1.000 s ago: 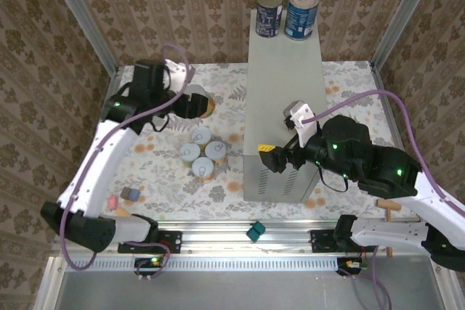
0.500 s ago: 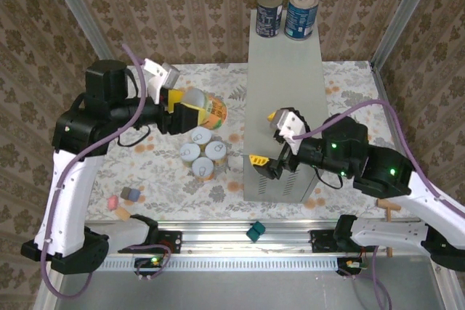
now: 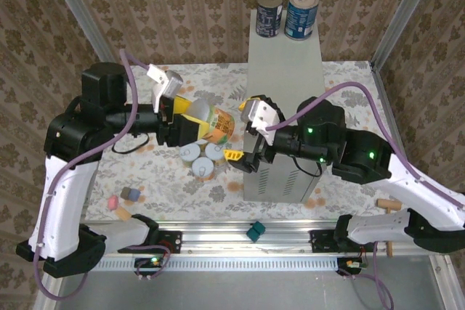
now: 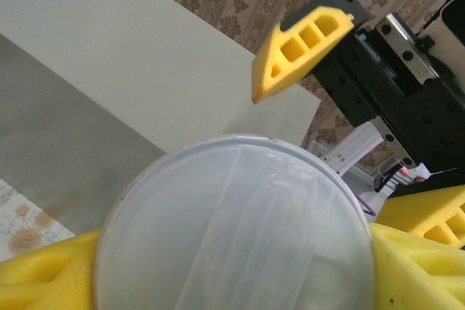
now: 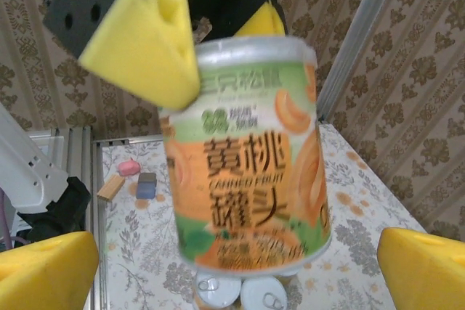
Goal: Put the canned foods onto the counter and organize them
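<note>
Looking down from above, I see my left claw point(image 3: 190, 123) clenched around a yellow-and-orange labelled can point(image 3: 218, 125), a yellow finger on each side of it. The can lies tilted on its side in the grip, its label end pointing away from the left claw towards the right one. From the left wrist, its pale lid point(image 4: 236, 230) faces straight back at me between the two yellow fingers point(image 4: 43, 277).

My right claw point(image 3: 242, 128) is released, with its jaws spread wide, and it faces the left claw from just beyond the can. In the right wrist view, the can point(image 5: 247, 150) sits between my two fingertips point(image 5: 43, 266), and neither one touches it.

Beneath the left claw, a cluster of short white-lidded cans point(image 3: 203, 168) stands on the flowered bench point(image 3: 145, 179). Behind the right claw rises the tall grey box point(image 3: 283, 70). Two blue-labelled cans point(image 3: 269, 14) point(image 3: 301, 14) stand side by side at the box's far end, well beyond both claws. A few small coloured blocks point(image 3: 129, 194) lie on the bench, on the near side of the left claw.
</note>
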Available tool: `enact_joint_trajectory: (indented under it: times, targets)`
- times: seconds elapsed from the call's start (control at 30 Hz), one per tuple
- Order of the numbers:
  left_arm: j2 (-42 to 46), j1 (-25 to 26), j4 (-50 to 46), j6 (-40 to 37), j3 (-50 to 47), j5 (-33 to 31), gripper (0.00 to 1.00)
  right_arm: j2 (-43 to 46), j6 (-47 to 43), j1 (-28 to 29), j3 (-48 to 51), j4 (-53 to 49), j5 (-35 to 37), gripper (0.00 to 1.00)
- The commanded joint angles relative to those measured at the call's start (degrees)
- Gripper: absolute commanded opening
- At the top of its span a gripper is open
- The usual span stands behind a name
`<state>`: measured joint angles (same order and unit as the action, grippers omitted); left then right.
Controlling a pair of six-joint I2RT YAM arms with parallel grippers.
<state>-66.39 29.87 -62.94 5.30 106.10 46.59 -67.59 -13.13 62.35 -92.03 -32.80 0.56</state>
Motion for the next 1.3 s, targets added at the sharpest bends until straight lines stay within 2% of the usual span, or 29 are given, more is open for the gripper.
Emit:
enact_joint_trajectory:
  times: [0.0,0.17,0.53,0.83,0.93,0.97,1.0,1.03,1.27]
  targets:
    - [0.7,0.8,2.1,-1.2,3.3,1.2,0.66,-2.7,0.0,0.6,-3.5,-0.9,2.7,1.0]
    - [0.4,1.3,2.2,-1.2,3.6,1.2,0.66,-7.3,1.3,1.4,-8.6,-4.0,5.0,1.0]
    - [-0.4,1.7,2.8,-1.2,4.5,1.0,0.65,-11.1,4.2,1.5,-10.3,-4.3,7.5,0.99]
    - [-0.3,1.9,3.9,-0.8,3.9,1.3,0.65,-10.0,5.2,1.5,-8.6,-1.8,9.4,0.86]
    - [-0.3,1.9,4.5,-0.6,3.4,1.3,0.72,-8.9,5.2,1.4,-7.4,-0.3,9.9,0.81]
    - [-0.1,1.9,5.0,-0.5,3.1,1.4,0.78,-8.5,5.3,1.4,-7.0,0.4,10.1,0.79]
    - [0.2,1.9,5.8,0.0,2.7,1.2,0.91,-8.1,5.3,1.2,-6.5,0.9,10.4,0.77]
    - [0.6,1.9,6.8,0.3,2.3,1.1,0.99,-7.7,5.6,1.0,-6.3,1.3,10.7,0.76]
    - [4.3,0.6,10.4,0.8,0.0,-2.0,1.0,-1.6,8.2,-3.0,-0.8,6.3,12.5,0.72]
